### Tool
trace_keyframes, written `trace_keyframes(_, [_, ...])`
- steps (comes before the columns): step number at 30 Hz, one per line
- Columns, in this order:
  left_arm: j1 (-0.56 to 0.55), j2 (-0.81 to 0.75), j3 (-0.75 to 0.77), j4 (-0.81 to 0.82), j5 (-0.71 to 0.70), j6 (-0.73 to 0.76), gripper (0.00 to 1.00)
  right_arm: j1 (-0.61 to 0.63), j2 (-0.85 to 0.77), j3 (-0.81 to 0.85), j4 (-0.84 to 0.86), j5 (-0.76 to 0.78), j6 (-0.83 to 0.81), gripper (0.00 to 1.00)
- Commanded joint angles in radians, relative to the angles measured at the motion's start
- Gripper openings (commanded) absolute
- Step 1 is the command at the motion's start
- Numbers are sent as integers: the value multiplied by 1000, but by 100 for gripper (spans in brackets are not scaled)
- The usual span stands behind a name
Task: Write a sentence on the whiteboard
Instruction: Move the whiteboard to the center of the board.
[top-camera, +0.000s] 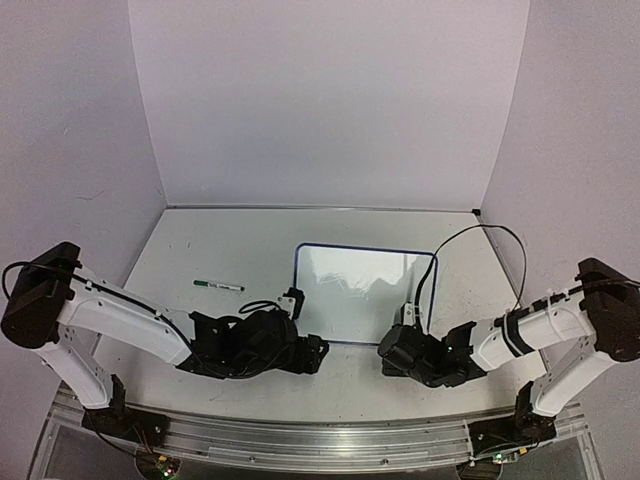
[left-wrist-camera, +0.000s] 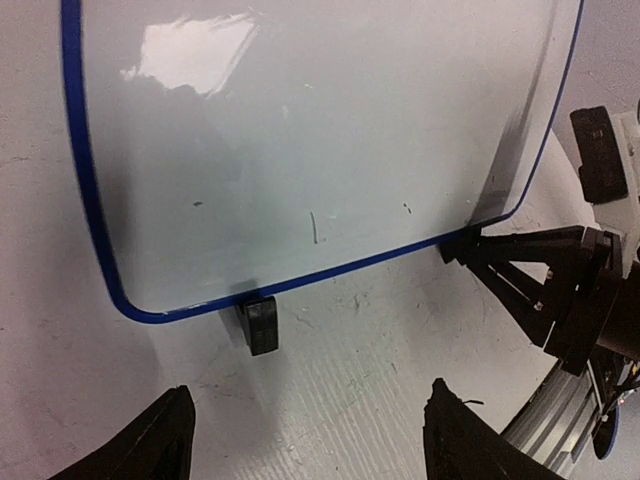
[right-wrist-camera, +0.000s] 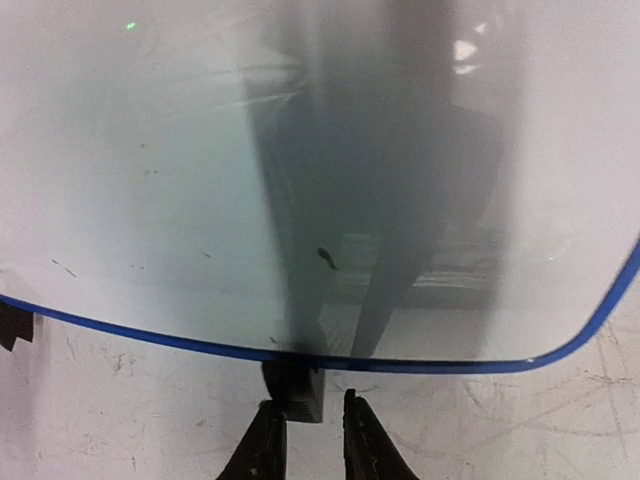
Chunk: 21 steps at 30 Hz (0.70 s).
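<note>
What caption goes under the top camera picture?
Robot's left arm and right arm reach a blank whiteboard; a green marker lies left of it.

blue-framed whiteboard (left-wrist-camera: 300, 150) beyond wide-spread left gripper (left-wrist-camera: 308, 392)

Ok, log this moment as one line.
whiteboard: blank | marker: lying left of board, untouched | left gripper: open, before left clip foot | right gripper: jaws narrow at right clip foot, grip unclear

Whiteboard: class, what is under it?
Two black clips stick out under the near edge of the whiteboard, on the table. The board covers whatever else lies beneath it.
</note>
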Motion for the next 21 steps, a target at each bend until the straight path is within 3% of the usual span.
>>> trace_keyframes(1, [-16, 81, 113, 51, 120, 46, 79, -13, -48, -26, -149, 123, 104, 29])
trace_keyframes(9, [-39, 168, 176, 51, 100, 24, 73, -23, -141, -52, -204, 168, 153, 40])
trace_keyframes(13, [-38, 156, 155, 37, 33, -15, 74, -22, -264, -64, -128, 121, -15, 48])
trace_keyframes(21, [-36, 172, 188, -92, -65, -63, 79, -21, -491, -4, -124, 98, -172, 66])
